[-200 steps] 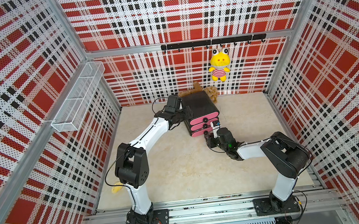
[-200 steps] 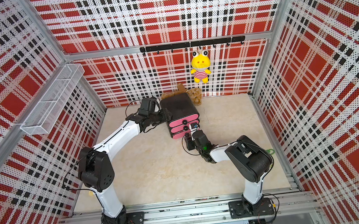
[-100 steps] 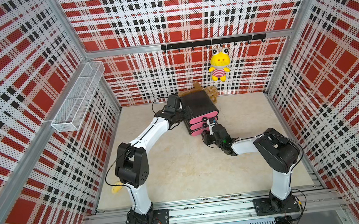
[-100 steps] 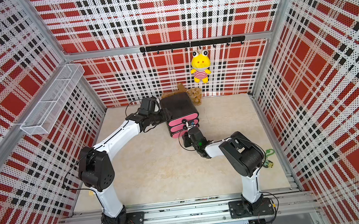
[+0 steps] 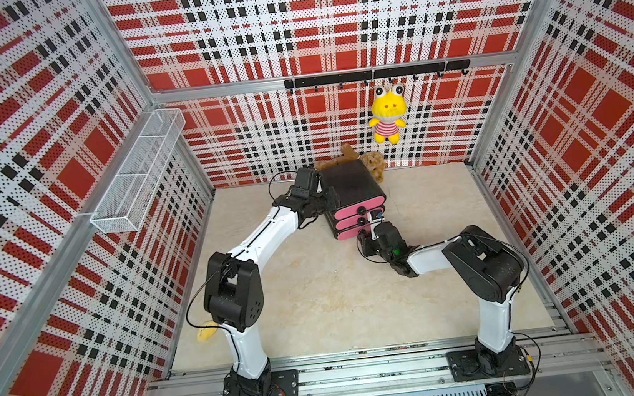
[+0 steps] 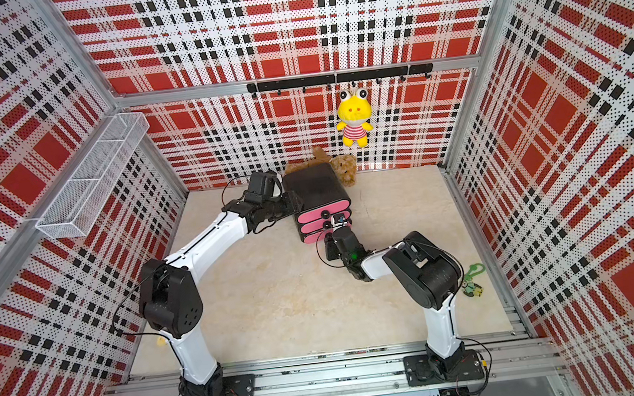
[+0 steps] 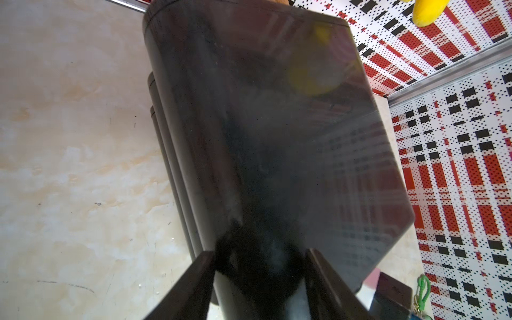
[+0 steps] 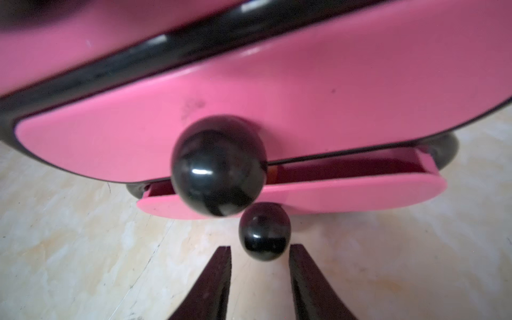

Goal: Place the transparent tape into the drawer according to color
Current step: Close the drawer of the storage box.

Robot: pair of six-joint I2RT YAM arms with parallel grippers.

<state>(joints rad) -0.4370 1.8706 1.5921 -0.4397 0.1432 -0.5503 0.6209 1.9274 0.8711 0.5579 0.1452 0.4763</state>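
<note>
A yellow frog plush (image 5: pixel 388 117) hangs from the black hook rail (image 5: pixel 374 74), with a brown plush (image 5: pixel 375 164) at the worktop's back edge. A white mesh basket (image 5: pixel 140 173) sits on the left wall. There's a green keychain (image 6: pixel 473 279) by the right edge and something yellow (image 5: pixel 206 332) (half hidden) near the front-left corner.

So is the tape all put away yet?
Maybe nearly. No tape shows on the table; the top drawer and middle drawer look shut. In hand: left gripper holds the cabinet, right gripper sits open around the bottom drawer's knob. Left: that drawer is ajar. Contents hidden.
</note>
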